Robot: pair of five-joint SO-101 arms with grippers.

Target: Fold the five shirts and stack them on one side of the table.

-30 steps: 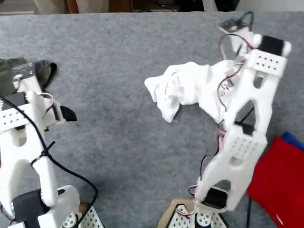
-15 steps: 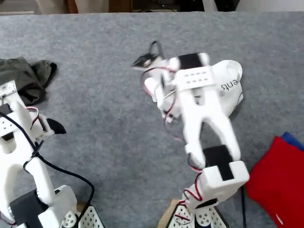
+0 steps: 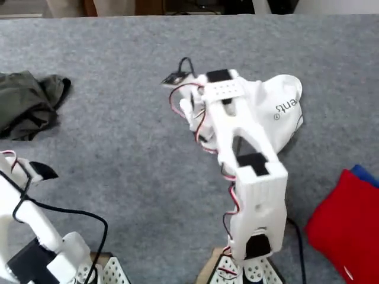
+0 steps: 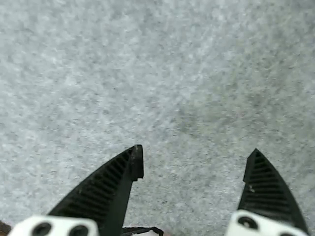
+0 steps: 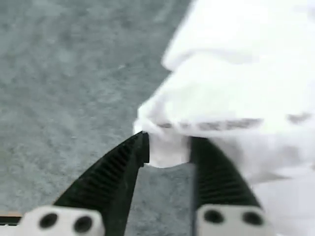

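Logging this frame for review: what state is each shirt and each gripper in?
Left gripper: open over bare table.
Right gripper: closing on a cloth edge.
White shirt: crumpled, unfolded, edge between that gripper's fingers.
Dark shirt: crumpled, unfolded, lying alone.
Red shirt: looks folded, lying on top.
Blue shirt: underneath it, a corner peeking out.

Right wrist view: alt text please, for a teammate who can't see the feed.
The right gripper is closing on a folded edge of the crumpled white shirt between its black fingers. The rest of the shirt bunches up beyond them, lying on the grey table.
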